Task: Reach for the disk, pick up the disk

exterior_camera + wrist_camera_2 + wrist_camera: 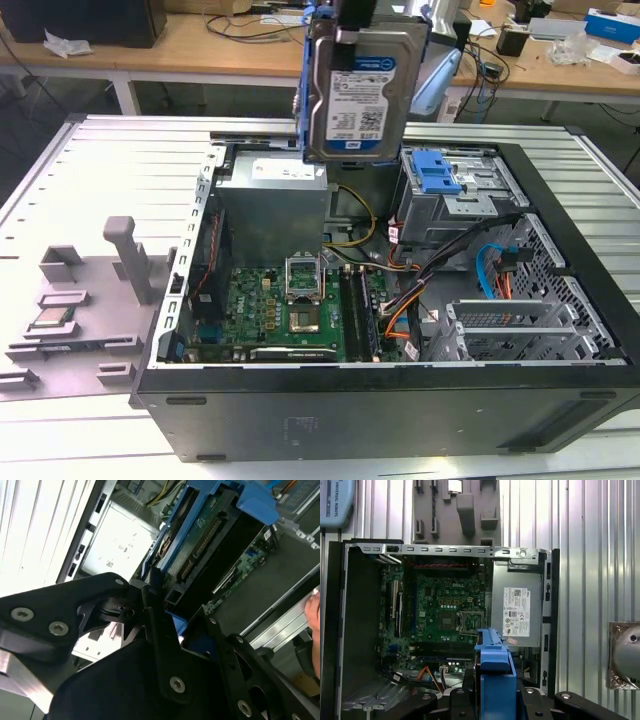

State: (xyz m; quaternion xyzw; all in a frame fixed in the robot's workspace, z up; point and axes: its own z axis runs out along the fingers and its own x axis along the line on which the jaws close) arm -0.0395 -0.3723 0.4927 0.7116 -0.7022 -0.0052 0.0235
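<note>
Hanging from one end effector (352, 25), one disk (362, 95), above one open computer case (560, 400)

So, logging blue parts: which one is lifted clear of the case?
The disk, blue-bracketed and held above the case; the blue latch sits on the drive cage.

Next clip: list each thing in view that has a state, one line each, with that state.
disk: lifted clear above the open case, held upright, label facing the exterior view.
claw: shut on the disk's blue bracket.
computer case: lying on its side, side panel off, motherboard exposed.
processor socket: lid raised, open.
blue drive latch: in place on the drive cage inside the case.
grey fixture tray: on the table, a small chip resting in it.
</note>
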